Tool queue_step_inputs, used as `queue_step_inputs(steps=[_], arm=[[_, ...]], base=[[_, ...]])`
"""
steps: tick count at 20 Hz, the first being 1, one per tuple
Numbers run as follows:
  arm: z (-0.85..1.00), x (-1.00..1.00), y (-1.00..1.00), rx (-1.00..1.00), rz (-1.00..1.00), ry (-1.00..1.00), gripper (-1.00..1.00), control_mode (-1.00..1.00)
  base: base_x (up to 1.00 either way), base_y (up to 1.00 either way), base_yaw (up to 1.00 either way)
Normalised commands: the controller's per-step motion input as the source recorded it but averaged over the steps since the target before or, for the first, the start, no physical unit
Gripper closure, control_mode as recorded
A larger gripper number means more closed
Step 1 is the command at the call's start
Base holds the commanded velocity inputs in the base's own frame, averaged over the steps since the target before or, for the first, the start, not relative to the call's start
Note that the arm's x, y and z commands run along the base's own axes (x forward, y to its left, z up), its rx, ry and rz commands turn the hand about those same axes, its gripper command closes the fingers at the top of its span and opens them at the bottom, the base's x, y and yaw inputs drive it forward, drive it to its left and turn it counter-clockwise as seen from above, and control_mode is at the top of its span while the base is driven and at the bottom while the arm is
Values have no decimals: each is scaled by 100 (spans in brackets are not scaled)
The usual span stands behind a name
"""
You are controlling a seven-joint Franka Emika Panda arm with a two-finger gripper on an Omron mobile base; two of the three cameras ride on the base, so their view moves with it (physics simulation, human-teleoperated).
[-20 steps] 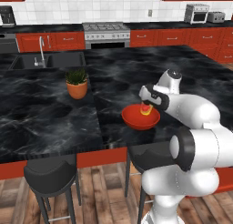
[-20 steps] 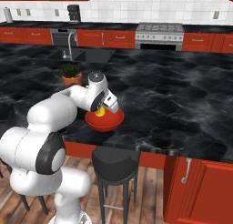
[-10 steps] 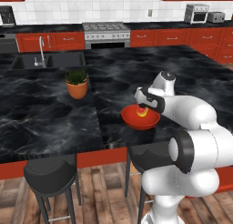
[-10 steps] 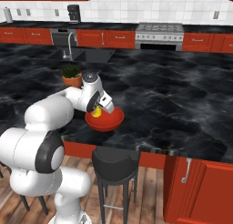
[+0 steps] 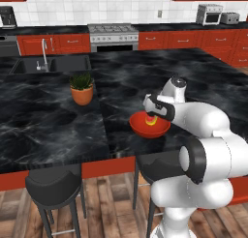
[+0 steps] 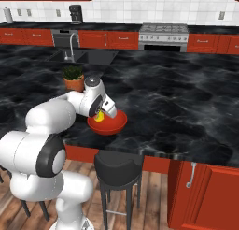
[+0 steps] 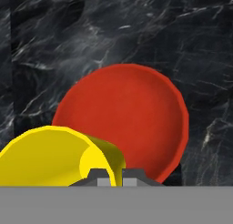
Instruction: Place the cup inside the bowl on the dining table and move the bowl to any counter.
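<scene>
no readable text, label, brand, number or sign appears on any surface in these pictures.

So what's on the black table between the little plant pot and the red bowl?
Nothing: in the left base view, only bare black marble of the dining table lies between the plant pot and the bowl. In the right base view my arm blocks the same gap.

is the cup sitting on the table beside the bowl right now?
No: the cup is gripped at its rim by the end effector, held over the red bowl.
</scene>
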Motion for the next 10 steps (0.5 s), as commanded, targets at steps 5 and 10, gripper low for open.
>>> queue_step_inputs(steps=[5,10], arm=[[-11,0,0,-1,0,0,100,-100],[-13,0,0,-1,0,0,100,-100]], base=[[0,0,0],[0,0,0]])
